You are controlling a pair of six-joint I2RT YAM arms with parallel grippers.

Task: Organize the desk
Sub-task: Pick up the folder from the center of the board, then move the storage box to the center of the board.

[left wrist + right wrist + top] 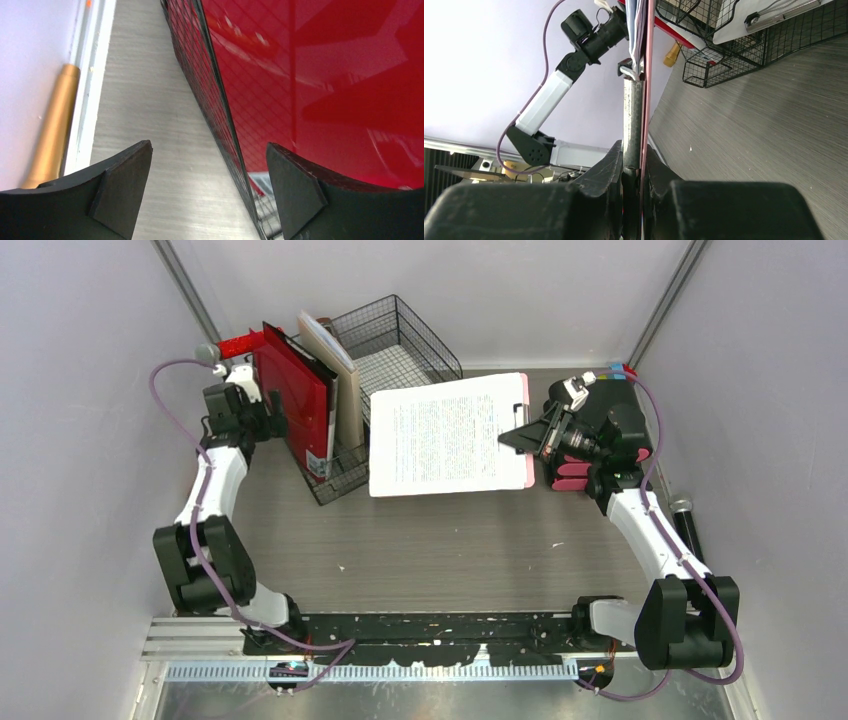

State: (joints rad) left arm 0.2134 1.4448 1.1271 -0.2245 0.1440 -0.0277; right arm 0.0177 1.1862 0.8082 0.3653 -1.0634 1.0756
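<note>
The desk (450,550) is a grey wood-grain top. My right gripper (530,435) is shut on the metal clip of a pink clipboard (448,435) with a printed sheet, held flat above the desk's far middle. In the right wrist view the jaws (634,165) pinch the clip and the board's edge (646,75). My left gripper (262,422) is open and empty at the far left, beside a red folder (295,395) standing in the black wire-mesh rack (400,340). In the left wrist view the open gripper (210,185) straddles the rack's mesh wall (210,90), with the red folder (325,75) behind it.
A black drawer unit with pink fronts (600,455) stands behind the right gripper. Tan folders (335,375) lean in the rack. A gold cylinder (52,125) lies along the left wall. A black cylinder (685,520) lies by the right wall.
</note>
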